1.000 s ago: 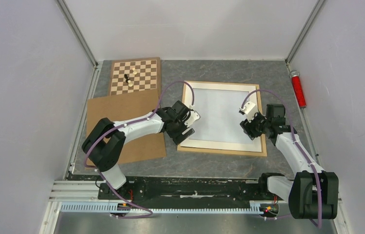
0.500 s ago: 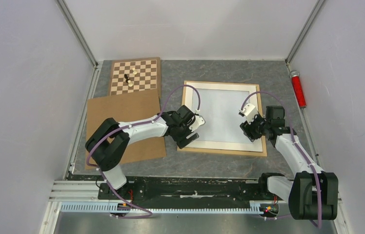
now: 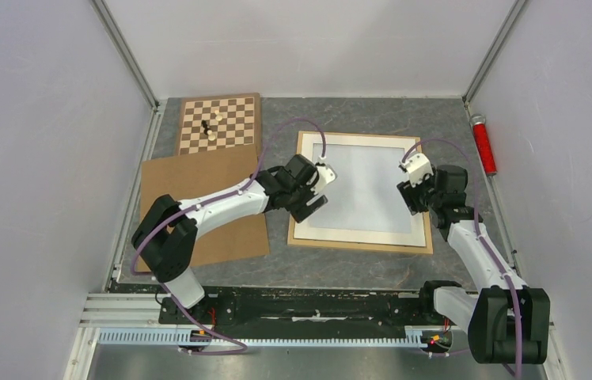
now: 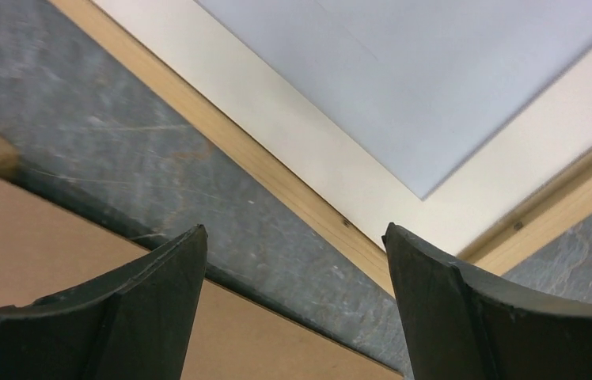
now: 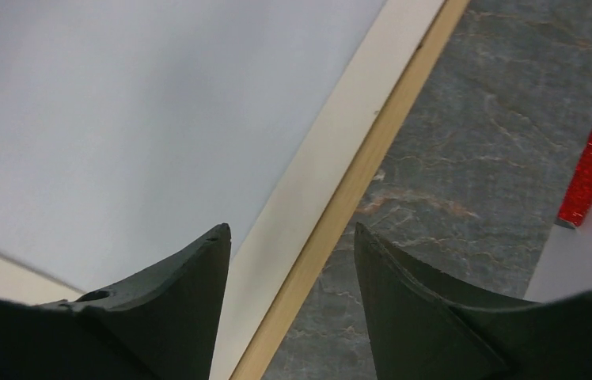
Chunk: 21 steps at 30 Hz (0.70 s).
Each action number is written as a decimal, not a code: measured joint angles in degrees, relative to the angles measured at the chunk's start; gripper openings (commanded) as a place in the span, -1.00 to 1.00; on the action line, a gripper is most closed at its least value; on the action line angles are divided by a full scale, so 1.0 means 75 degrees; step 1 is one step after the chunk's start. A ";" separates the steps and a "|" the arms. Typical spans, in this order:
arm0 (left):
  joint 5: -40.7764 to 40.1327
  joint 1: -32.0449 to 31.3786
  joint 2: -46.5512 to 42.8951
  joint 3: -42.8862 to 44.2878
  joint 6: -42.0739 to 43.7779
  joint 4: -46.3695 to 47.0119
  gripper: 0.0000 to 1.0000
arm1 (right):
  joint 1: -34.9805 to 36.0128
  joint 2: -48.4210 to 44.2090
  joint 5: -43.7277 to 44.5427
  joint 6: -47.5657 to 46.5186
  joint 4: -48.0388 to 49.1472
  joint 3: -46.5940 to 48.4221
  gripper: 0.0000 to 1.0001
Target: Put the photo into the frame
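Watching both claws drift toward twelve o'clock: left claw (image 3: pixel 318 188) over the frame (image 3: pixel 360 246) at its nine o'clock rail, right claw (image 3: pixel 413 179) at three, each gaping and empty. The photo's picture side isn't showing (the pale sheet (image 3: pixel 364 186) inside the frame may be it), so placing looks done.

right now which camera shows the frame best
Top external: it shows nearly the whole frame, with all four sides in view. Left wrist shows just one corner of the frame; right wrist shows just a strip of one side.
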 measured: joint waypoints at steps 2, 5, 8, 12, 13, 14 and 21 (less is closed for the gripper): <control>-0.0070 0.0119 -0.0038 0.0251 -0.0061 0.0085 0.81 | -0.0003 -0.0009 0.0280 0.0300 0.0367 0.0000 0.27; -0.0198 0.0446 -0.0003 0.0685 -0.0265 0.0268 0.82 | -0.0003 0.0055 0.0682 0.0697 0.0982 0.0000 0.29; -0.0408 0.0851 0.0216 0.1186 -0.0560 0.0510 0.83 | -0.0003 0.0358 0.1052 0.1026 0.1614 0.0009 0.30; -0.0714 0.1346 0.0933 0.1888 -0.0825 0.1099 0.84 | -0.0003 0.1005 0.1466 0.1408 0.2445 0.0020 0.31; -0.0810 0.1428 0.1169 0.2055 -0.0851 0.1218 0.84 | -0.0003 0.1166 0.1559 0.1480 0.2637 0.0032 0.31; -0.0898 0.1489 0.1422 0.2209 -0.0860 0.1346 0.85 | -0.0003 0.1306 0.1623 0.1530 0.2827 0.0044 0.31; -0.1367 0.1612 0.3360 0.3652 -0.0857 0.1784 0.86 | -0.0006 0.2777 0.2025 0.1795 0.4514 0.0475 0.30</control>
